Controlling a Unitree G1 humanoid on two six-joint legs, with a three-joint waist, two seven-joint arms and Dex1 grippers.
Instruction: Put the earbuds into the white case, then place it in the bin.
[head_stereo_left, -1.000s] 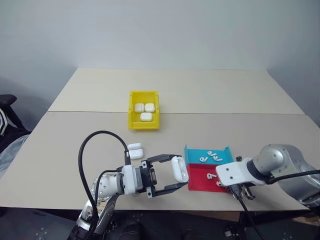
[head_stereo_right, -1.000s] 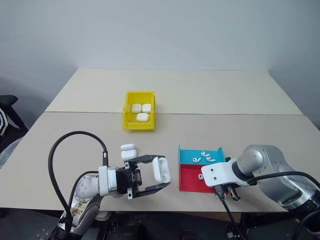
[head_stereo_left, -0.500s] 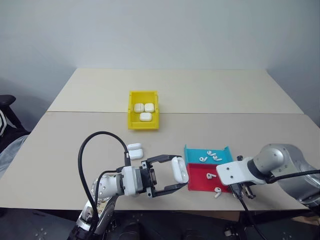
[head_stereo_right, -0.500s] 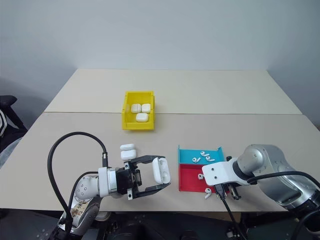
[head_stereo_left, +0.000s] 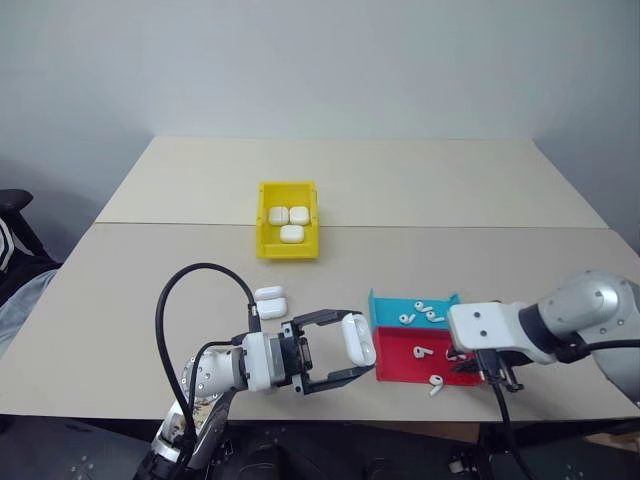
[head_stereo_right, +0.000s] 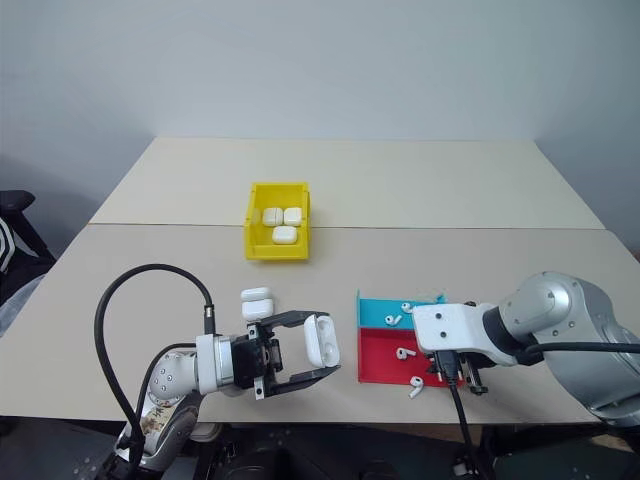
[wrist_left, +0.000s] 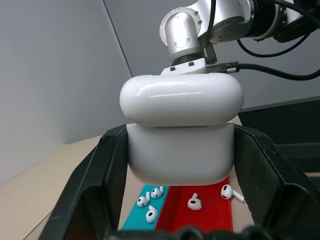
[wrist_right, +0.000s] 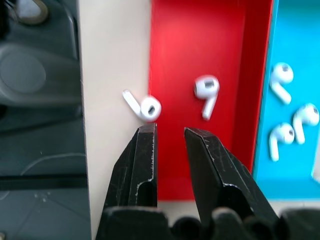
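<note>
Beige surface (head_stereo_left: 150, 300) | our right gripper (wrist_right: 169, 135), jaws slightly apart and empty, hangs beside a tiny glossy white earbud (wrist_right: 142, 106) lying just off the shallow red plastic tray (wrist_right: 200, 60) | our left gripper (head_stereo_left: 345, 345) pinches the glossy white rounded case (head_stereo_left: 358, 338).

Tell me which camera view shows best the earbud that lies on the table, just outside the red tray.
The right wrist view: the stray earbud is large there, beside the red tray, just ahead of the right pincer. In both eye views it is a tiny white speck; in the left wrist view it is small, below the held white case.

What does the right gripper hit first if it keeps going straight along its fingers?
Likely the red tray: the right gripper, slightly open and empty, points at its near edge, between two earbuds. Depth unclear.
</note>
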